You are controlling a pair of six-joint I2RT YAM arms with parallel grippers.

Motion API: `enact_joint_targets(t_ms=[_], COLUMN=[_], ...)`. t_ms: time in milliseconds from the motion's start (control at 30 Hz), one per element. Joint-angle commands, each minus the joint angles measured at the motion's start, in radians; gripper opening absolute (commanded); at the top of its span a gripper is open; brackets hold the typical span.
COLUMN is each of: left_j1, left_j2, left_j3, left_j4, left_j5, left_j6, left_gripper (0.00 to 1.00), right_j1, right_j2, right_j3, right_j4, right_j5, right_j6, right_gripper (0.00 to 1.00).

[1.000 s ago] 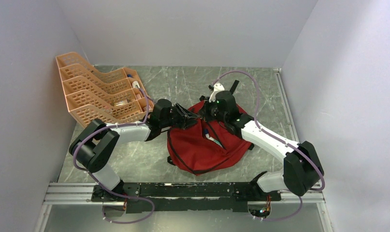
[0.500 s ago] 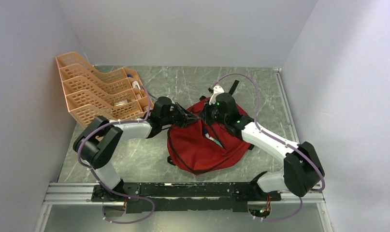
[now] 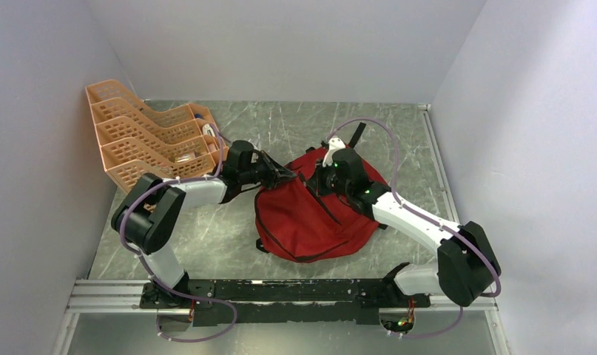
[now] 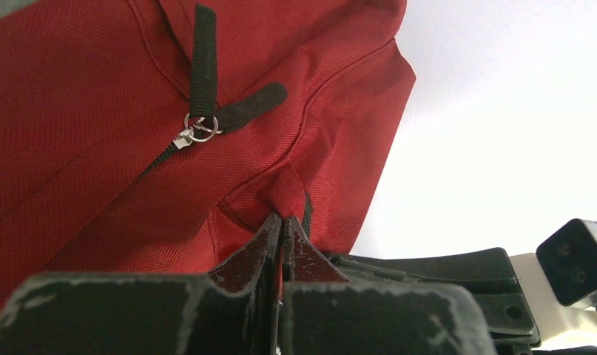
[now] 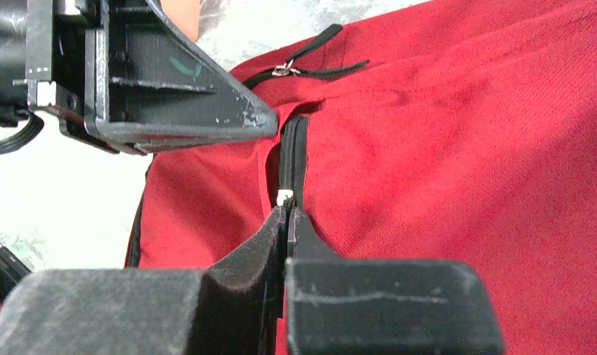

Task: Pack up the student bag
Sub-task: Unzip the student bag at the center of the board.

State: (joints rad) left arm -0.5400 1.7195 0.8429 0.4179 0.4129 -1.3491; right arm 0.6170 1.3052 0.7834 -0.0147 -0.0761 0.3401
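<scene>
While low and inward, left end effector tight on student bag, right end effector on zipper.

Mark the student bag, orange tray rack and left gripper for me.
student bag [image 3: 295, 222]: top view, bare red front panel.
orange tray rack [image 3: 125, 127]: top view, wall of a middle tier.
left gripper [image 4: 282, 225]: left wrist view, where closed fingertips pinch red fabric.

The backpack lies mid-frame on the surface, with the tray rack at the frame's upper left. The left fingers meet the backpack's upper-left edge. The right fingers sit at its upper middle, on the zipper.
</scene>
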Motion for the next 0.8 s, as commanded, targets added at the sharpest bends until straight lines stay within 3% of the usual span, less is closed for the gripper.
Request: enact_joint_targets(t_ms=[0, 500, 767], left_j1=[0.055, 0.076, 0.105], left_j2=[0.024, 0.103, 0.153], left_j3=[0.046, 0.253, 0.323], left_j4=[-0.01, -0.212, -0.247], left_j5=[-0.044, -0.126, -0.147], left_j6=[0.045, 0.299, 0.343], left_gripper=[0.05, 0.05, 0.05], right_j1=[0.001, 0.003, 0.003], right_j2=[-0.044, -0.248, -0.334], right_j3=[-0.011, -0.119, -0.178], right_j4=[-0.076, -0.27, -0.373], right_j5=[-0.011, -0.004, 0.042], right_j6=[0.003, 0.189, 0.33], right_gripper=[0.0, 0.0, 0.0])
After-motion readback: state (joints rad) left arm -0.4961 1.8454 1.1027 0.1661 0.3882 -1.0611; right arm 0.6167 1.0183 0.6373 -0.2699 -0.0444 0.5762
